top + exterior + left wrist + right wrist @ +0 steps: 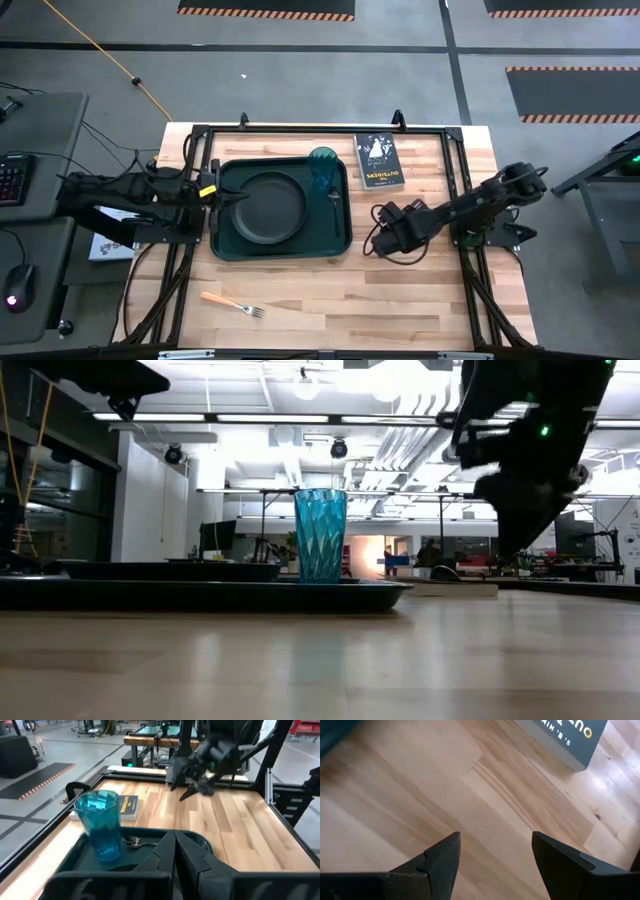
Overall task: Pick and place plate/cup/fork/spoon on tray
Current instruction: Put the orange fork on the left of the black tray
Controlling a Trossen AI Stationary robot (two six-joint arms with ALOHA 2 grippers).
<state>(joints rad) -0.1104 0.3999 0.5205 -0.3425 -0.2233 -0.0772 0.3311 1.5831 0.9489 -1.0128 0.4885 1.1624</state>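
Both fingers of the right claw [492, 852] spread wide, holding nothing.

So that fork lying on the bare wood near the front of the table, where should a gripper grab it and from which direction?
Probably the orange handle of the fork, near its middle, coming straight down from above. It lies flat on the table with nothing beside it, so the fingers could straddle the slim handle across its width. The tines look thinner and harder to pinch.

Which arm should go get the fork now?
Probably the left. Its gripper is closer to the fork, while the right gripper sits off to the right. The fork lies at the near edge.
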